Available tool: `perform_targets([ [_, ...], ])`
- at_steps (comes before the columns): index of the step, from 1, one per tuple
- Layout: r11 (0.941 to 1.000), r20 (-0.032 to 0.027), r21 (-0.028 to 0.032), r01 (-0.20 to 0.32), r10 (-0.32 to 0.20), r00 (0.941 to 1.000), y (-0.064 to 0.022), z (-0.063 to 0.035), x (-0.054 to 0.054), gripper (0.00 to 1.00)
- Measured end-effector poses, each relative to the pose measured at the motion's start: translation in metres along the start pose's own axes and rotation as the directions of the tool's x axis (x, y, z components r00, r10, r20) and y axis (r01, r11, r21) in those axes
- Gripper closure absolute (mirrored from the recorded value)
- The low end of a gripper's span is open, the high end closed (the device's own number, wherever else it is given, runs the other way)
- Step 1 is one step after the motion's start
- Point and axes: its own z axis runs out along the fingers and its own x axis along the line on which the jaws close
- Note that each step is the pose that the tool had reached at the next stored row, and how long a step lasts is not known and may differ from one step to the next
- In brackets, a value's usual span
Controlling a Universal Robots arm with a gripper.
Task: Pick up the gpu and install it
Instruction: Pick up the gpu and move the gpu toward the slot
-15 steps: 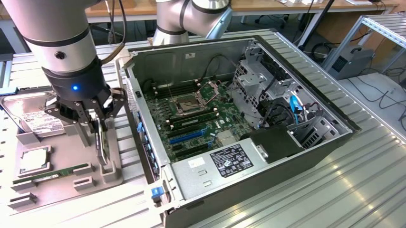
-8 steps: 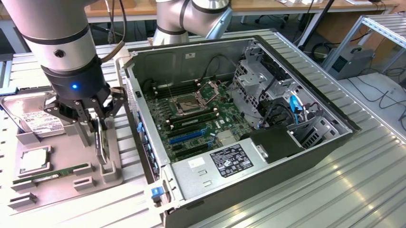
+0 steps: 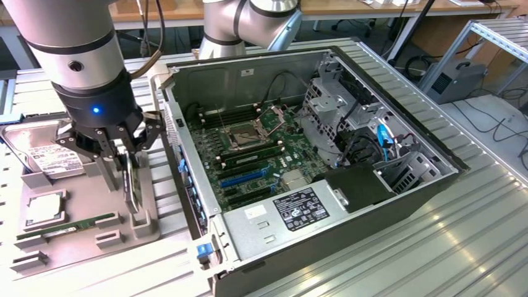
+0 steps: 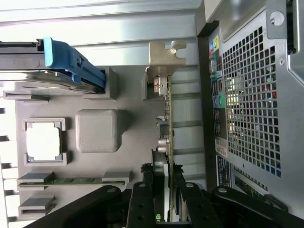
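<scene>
The gpu [image 3: 130, 187] hangs on edge above the grey parts tray [image 3: 99, 247], to the exterior view's left of the open computer case [image 3: 412, 179]. In the wrist view I look along the card [image 4: 165, 118] edge-on, its silvery bracket [image 4: 164, 59] at the far end. My gripper [image 3: 122, 185] hangs straight down over it, and both black fingers [image 4: 140, 202] press against the card's two faces [image 4: 164, 199]. The card's lower edge is clear of the tray. The motherboard's blue expansion slot [image 3: 243, 178] lies bare inside the case.
The tray [image 4: 133, 142] holds a hard drive [image 3: 41, 158] with a blue clip [image 4: 71, 61], a processor [image 3: 46, 210] and a green memory stick [image 3: 66, 229]. The case's perforated rear panel [image 4: 247, 95] stands close beside the card. Ribbed metal table surface [image 3: 462, 247] surrounds everything.
</scene>
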Motion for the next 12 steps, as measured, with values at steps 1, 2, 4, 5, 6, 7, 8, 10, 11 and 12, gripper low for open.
perform_targets([
  [1, 1.0000, -0.0001, 0.0000, 0.000, 0.000, 1.0000, 0.0000, -0.0006, 0.0000, 0.73],
  [2, 1.0000, 0.0000, 0.0000, 0.000, 0.000, 1.0000, 0.0000, -0.0010, 0.0000, 0.73],
  [4, 1.0000, 0.0000, 0.0000, 0.000, 0.000, 1.0000, 0.0000, -0.0021, 0.0000, 0.73],
  [5, 1.0000, 0.0000, 0.0000, 0.000, 0.000, 1.0000, 0.0000, -0.0026, -0.0001, 0.73],
  [6, 1.0000, 0.0000, 0.0000, 0.000, 0.000, 1.0000, 0.0001, -0.0031, -0.0001, 0.73],
  [7, 1.0000, -0.0001, 0.0001, 0.000, 0.000, 1.0000, 0.0001, -0.0036, -0.0001, 0.73],
  [8, 1.0000, 0.0000, 0.0000, 0.000, 0.000, 1.0000, 0.0001, -0.0041, -0.0001, 0.73],
  [10, 1.0000, -0.0001, 0.0001, 0.000, 0.000, 1.0000, 0.0001, -0.0052, -0.0001, 0.73],
  [11, 1.0000, -0.0001, 0.0001, 0.000, 0.000, 1.0000, 0.0001, -0.0057, -0.0001, 0.73],
  [12, 1.0000, 0.0000, 0.0000, 0.000, 0.000, 1.0000, 0.0001, -0.0061, -0.0001, 0.73],
])
